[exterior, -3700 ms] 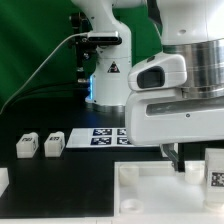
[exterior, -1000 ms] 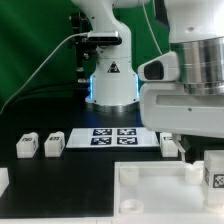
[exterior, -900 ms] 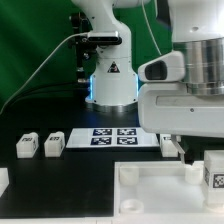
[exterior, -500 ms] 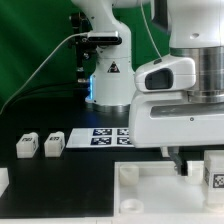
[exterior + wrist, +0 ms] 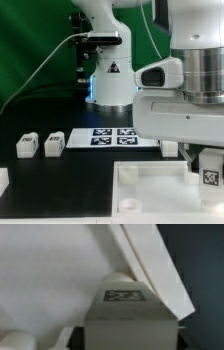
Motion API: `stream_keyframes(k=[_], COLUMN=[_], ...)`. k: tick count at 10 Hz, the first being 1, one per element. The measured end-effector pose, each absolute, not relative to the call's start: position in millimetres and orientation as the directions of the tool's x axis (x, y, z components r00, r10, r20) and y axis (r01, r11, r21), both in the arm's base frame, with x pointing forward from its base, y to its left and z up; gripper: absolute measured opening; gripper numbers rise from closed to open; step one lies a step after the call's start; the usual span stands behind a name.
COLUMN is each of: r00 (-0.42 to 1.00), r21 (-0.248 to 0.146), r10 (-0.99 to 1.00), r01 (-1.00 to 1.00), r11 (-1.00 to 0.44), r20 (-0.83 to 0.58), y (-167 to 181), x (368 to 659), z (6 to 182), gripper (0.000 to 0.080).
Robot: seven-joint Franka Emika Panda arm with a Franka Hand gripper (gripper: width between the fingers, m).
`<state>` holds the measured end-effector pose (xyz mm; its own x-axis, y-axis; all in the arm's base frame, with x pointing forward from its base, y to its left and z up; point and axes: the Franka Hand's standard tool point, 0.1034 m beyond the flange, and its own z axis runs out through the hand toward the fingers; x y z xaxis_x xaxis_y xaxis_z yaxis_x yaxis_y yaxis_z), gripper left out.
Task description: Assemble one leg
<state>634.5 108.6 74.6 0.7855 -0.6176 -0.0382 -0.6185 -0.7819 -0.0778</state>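
Gripper (image 5: 206, 168) clamped on the leg (image 5: 210, 179) over the tray-like piece (image 5: 150, 196), at the exterior view's right.
Wrist view: the leg (image 5: 124, 314) fills the gap between the two dark fingers (image 5: 66, 338), marker face toward the camera, white tray surface behind it. Exterior view: fingers sit on either side of the leg, above the tray's right side. Can't tell if the leg's base touches the tray. Two more legs (image 5: 40, 145) lie side by side on the black table at the exterior view's left, near the marker board (image 5: 112, 137).
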Motion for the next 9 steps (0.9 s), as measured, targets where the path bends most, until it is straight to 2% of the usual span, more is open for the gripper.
stream_keyframes(k=[2, 4, 5, 7, 9], r00=[0.422, 0.019, -0.075, -0.108, -0.046], r21=[-0.049, -0.019, -0.006, 0.000, -0.008], r10=[-0.900, -0.987, -0.984, -0.981, -0.986], r01=[-0.907, -1.000, -0.997, -0.994, -0.999], r11=[-0.419, -0.016, 0.077, 0.110, 0.048], r20=[-0.109, -0.162, -0.162, -0.162, -0.160], y=[107.1, 105.5, 105.5, 105.5, 105.4], x=[635.1, 633.2, 632.6, 632.3, 631.7], z=[72.5, 71.4, 71.4, 71.4, 69.9], gripper=[0.0292, 0.0292, 0.0294, 0.0294, 0.0558])
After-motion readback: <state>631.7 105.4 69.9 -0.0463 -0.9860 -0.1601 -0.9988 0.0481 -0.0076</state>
